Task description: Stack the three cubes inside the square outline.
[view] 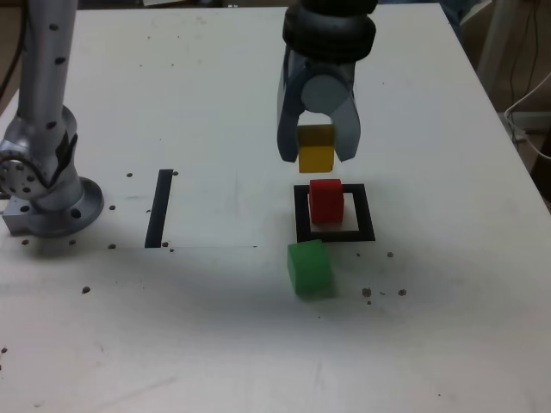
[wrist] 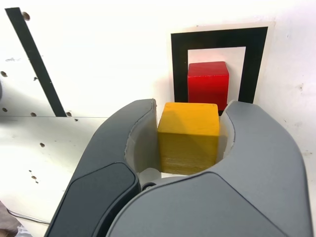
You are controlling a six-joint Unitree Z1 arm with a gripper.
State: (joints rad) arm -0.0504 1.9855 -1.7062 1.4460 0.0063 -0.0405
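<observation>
One small yellow cube (view: pixel 316 149) clamped between grey gripper (view: pixel 317 153) jaws, lifted above table. Small red cube (view: pixel 325 200) sits inside thick black square outline (view: pixel 368 214). Larger green cube (view: pixel 309 268) just outside outline, on white table (view: pixel 215 327).

Around your blue-grey gripper (view: pixel 318 153), clamped on the small yellow cube (view: pixel 316 148) near the exterior view's upper centre, the air on every side is open. Directly below, the small red cube (view: pixel 325 200) stands inside the thick black square outline (view: pixel 365 212), and the slightly larger green cube (view: pixel 309 268) sits just beyond the outline's lower-left corner. You have bare white table (view: pixel 448 129) at right, while the straight black strip (view: pixel 159 207) and silver arm base (view: pixel 43 172) occupy the left.
</observation>
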